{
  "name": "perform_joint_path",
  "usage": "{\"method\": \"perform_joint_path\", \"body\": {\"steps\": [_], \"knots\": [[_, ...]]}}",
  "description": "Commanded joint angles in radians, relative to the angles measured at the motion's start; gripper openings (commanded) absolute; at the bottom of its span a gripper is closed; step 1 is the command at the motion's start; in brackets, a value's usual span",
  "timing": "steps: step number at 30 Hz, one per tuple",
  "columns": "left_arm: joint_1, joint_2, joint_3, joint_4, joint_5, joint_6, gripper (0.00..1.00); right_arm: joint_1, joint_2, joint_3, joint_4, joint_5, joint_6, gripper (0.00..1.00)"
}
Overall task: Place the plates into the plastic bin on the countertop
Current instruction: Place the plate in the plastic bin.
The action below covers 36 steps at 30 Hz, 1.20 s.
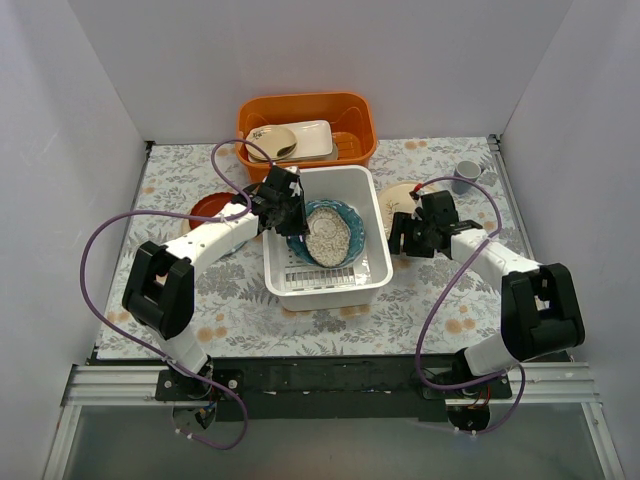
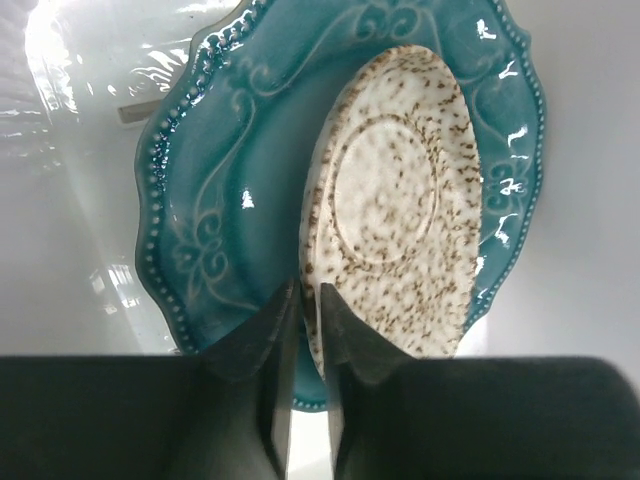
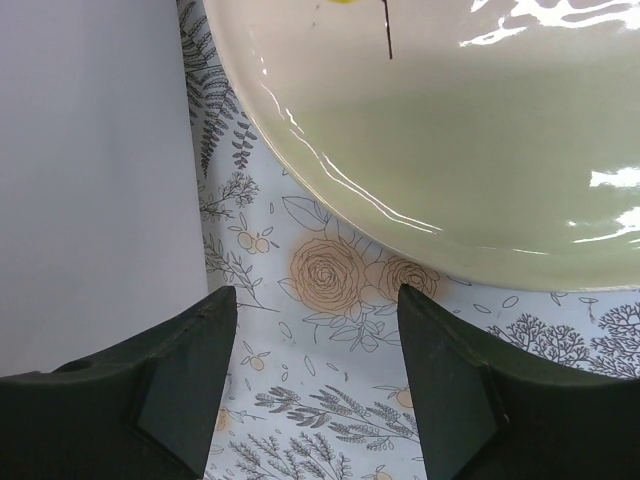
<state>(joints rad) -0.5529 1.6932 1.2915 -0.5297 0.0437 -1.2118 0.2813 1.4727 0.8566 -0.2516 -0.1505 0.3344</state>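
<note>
My left claw (image 2: 308, 292) pinches the speckled plate (image 2: 392, 200) over the teal plate (image 2: 225, 210) in the bin (image 1: 325, 298); my right claw (image 3: 315, 295) gapes wide, the cream plate (image 3: 480, 150) just ahead.

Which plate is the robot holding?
The speckled plate, pinched at its rim by the left gripper, over the teal plate. The red-brown plate and cream plate lie on the countertop.
</note>
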Motion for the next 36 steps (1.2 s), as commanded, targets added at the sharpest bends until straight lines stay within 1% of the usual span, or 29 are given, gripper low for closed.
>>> {"method": "perform_joint_path", "body": {"steps": [1,2,3,5,7,11,12,13,16,18,19,22,28,36], "knots": [[-0.007,-0.009,0.04,0.005,-0.015,0.035,0.23,-0.005,0.018,0.048,0.043,-0.038,-0.008,0.73],[-0.007,-0.01,0.042,0.004,-0.016,0.043,0.33,-0.005,0.021,0.053,0.038,-0.04,-0.009,0.73],[-0.007,-0.007,0.045,0.002,-0.018,0.044,0.38,-0.007,0.024,0.052,0.047,-0.049,-0.008,0.73],[-0.008,-0.012,0.048,0.005,-0.016,0.049,0.44,-0.007,0.023,0.039,0.051,-0.054,-0.002,0.72],[-0.012,-0.021,0.042,0.01,-0.025,0.046,0.46,-0.007,0.017,0.029,0.061,-0.063,0.0,0.72],[-0.015,-0.082,0.023,0.034,-0.031,0.038,0.54,-0.005,-0.011,0.033,0.038,-0.038,-0.008,0.72],[-0.015,-0.093,0.025,0.04,-0.031,0.038,0.58,-0.007,-0.026,0.033,0.038,-0.034,-0.009,0.72],[-0.015,-0.107,0.026,0.048,-0.062,0.04,0.61,-0.007,-0.031,0.033,0.038,-0.029,-0.009,0.72],[-0.015,-0.162,0.034,0.068,-0.059,0.044,0.71,-0.011,-0.048,0.032,0.043,-0.015,-0.011,0.73],[-0.015,-0.194,0.031,0.082,-0.045,0.049,0.82,-0.016,-0.055,0.019,0.048,0.005,-0.003,0.73],[-0.015,-0.226,0.028,0.097,-0.045,0.052,0.89,-0.036,-0.057,0.016,0.048,0.006,0.003,0.73],[-0.015,-0.279,0.022,0.111,-0.012,0.052,0.97,-0.083,-0.083,-0.024,0.084,-0.029,0.011,0.74],[-0.015,-0.308,0.02,0.108,0.016,0.054,0.98,-0.148,-0.143,-0.071,0.115,-0.058,0.022,0.75],[-0.015,-0.273,0.015,0.109,0.061,0.044,0.98,-0.209,-0.207,-0.12,0.149,-0.087,0.037,0.75]]}}
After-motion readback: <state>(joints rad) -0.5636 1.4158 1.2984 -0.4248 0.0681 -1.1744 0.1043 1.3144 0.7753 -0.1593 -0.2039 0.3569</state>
